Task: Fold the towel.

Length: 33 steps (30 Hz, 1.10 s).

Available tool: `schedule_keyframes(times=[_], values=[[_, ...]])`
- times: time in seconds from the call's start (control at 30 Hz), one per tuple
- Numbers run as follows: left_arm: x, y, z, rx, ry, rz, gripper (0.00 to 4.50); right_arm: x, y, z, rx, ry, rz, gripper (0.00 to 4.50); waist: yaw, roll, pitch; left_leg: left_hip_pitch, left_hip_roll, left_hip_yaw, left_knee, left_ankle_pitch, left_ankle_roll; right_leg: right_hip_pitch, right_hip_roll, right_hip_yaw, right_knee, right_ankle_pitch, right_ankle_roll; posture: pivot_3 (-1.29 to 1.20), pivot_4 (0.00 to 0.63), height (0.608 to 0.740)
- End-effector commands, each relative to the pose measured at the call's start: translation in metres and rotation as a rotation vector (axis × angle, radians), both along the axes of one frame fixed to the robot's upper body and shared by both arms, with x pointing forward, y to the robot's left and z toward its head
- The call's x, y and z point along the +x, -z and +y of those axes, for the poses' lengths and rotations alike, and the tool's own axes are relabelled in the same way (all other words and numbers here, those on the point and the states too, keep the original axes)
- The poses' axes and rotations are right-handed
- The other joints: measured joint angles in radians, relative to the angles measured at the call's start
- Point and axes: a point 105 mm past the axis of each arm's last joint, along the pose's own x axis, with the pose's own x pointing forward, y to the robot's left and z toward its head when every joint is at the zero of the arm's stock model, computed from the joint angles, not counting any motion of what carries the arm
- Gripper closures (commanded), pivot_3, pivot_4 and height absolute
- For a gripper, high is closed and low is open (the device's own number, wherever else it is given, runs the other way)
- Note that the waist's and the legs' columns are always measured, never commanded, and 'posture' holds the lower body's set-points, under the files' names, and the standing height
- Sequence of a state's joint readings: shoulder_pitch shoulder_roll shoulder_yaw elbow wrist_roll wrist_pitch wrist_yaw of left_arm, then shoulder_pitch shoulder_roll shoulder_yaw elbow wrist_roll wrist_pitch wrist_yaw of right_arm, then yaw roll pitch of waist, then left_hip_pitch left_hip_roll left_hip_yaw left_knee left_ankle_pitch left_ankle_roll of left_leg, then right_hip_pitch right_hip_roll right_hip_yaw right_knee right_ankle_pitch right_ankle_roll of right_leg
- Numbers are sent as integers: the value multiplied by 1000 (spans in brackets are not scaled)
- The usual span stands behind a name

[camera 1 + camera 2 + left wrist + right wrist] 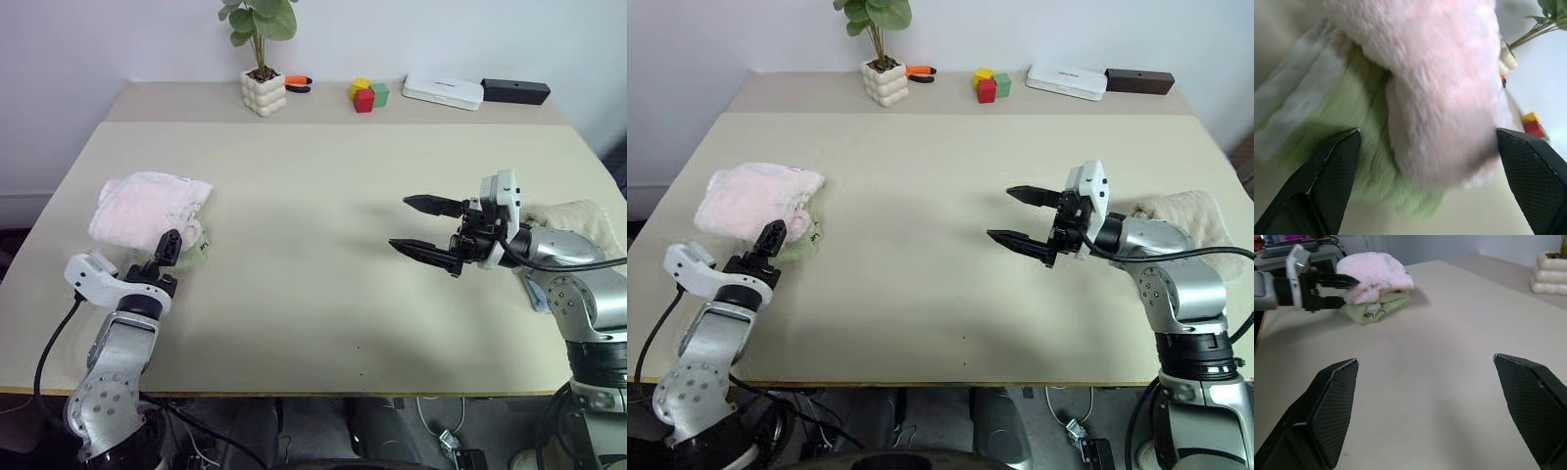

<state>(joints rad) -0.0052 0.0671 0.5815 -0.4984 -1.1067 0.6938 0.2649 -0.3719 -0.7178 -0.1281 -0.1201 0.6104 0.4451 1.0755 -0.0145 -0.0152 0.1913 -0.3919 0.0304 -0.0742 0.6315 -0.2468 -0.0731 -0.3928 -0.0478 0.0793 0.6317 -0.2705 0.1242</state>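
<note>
- The pink towel (147,207) lies bunched in a soft heap on top of the light green folded towel (1376,308), near the left edge of the table (323,284).
- It looks light, limp and fluffy; it probably sags and shifts when lifted, so a pinch at a whitish edge or corner would hold better than one on the bulging middle.
- The left gripper (168,251) sits at the heap with its jaws spread, holding nothing.
- The right gripper (427,227) hovers well apart over bare table, jaws wide and empty.

Two head cameras look forward and down over the whole surface (323,245), the left wrist camera sits very close against the pink towel (1444,83), and the right wrist camera looks across the surface toward that same towel (shared by all views).
</note>
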Motion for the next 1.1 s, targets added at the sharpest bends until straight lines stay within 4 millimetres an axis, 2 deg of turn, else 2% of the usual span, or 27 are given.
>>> schedule_keyframes(times=[0.03,0.23,0.33,0.43,0.5,0.57,0.7,0.87,1.1], values=[[-8,-35,-18,87,130,-135,40,0,-9,5,11,-21,-47,0,0,0,0,0,0,0,0,0,0,0,0,0,0,0,0,0,150,740],[-22,-55,-55,321,413,-263,40,2,-13,-1,33,-22,-33,0,-3,0,0,0,0,1,0,0,0,0,0,1,0,-2,-3,0,150,740],[-21,-68,-75,471,561,-339,40,2,-19,-4,44,-19,-44,0,-1,1,0,0,0,1,0,0,0,-1,0,1,0,-2,-4,0,150,740],[-7,-81,-107,632,710,-451,40,2,-22,-8,44,-3,-71,0,2,0,1,0,0,2,0,0,0,-1,0,1,-1,-2,-5,0,150,740],[2,-82,-115,718,727,-491,40,1,-23,-13,48,14,-88,0,2,0,0,-1,0,2,0,0,0,0,0,1,-1,-2,-5,0,150,740],[14,-83,-113,711,749,-502,40,-4,-23,-16,52,7,-85,0,0,0,0,-1,0,2,-1,0,0,0,0,1,-2,-2,-4,0,150,740],[25,-96,-107,749,862,-569,40,-16,-24,-20,30,-11,-90,0,-6,1,1,-1,1,2,-2,0,1,-3,1,1,0,0,-1,0,150,740],[36,-92,-97,847,991,-606,40,-18,-28,-30,13,30,-116,0,-7,2,1,-1,1,3,-1,0,1,-3,1,1,0,0,-1,0,150,740],[39,-90,-103,888,1025,-668,40,-19,-31,-25,42,62,-131,0,-3,1,1,-2,1,2,-1,0,1,-3,1,1,0,0,0,0,150,740]])
